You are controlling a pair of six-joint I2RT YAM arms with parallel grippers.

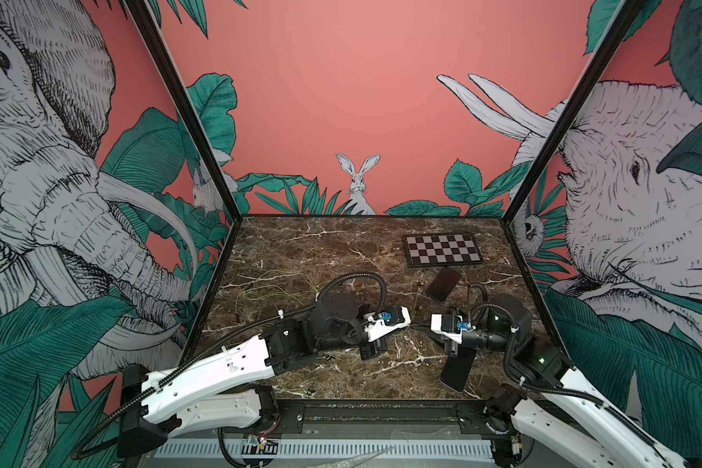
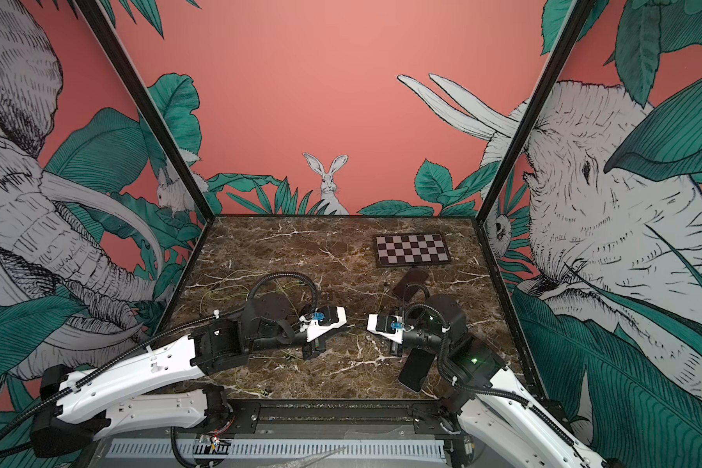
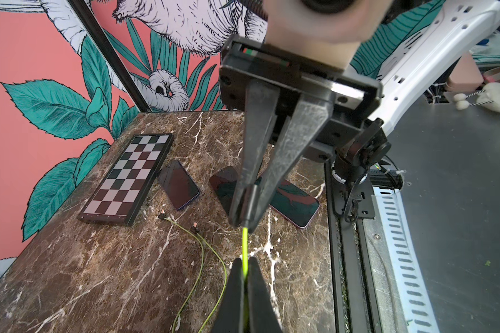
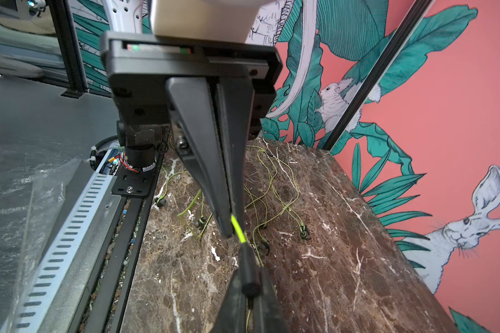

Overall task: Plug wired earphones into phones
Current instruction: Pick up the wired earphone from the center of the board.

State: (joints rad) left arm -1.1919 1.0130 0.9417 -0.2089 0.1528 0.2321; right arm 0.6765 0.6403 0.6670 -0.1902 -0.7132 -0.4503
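My left end effector (image 3: 244, 266) is pinched tight on a yellow-green cord (image 3: 244, 242). My right end effector (image 3: 244, 220) faces it tip to tip, clamped on the dark plug (image 4: 247, 265) at that same cord's end (only a short bright stretch shows between the two). In both top views the pair meets near the middle of the bench (image 1: 300, 243), a little toward 4 o'clock.

The phones lie flat with their screens up. One phone (image 1: 443, 283) is at 2 o'clock, just beside the checkerboard (image 1: 443, 249) at 1 o'clock. A second phone (image 1: 458, 368) is at 5 o'clock, partly under my right wrist. A third phone (image 3: 224, 184) shows only in the left wrist view, between the other two and half hidden behind my right fingers (image 3: 289, 150). The plug I hold is apart from all three, not yet in any of them.

More cords (image 1: 268, 283) sprawl loose around 9 to 10 o'clock, with small dark earbuds (image 4: 303, 232) scattered among them (I cannot tell which bud belongs to which cord). Two spare plugs (image 3: 195, 229) lie on the marble near the 2 o'clock phone, and their cords run back toward the bench's middle.
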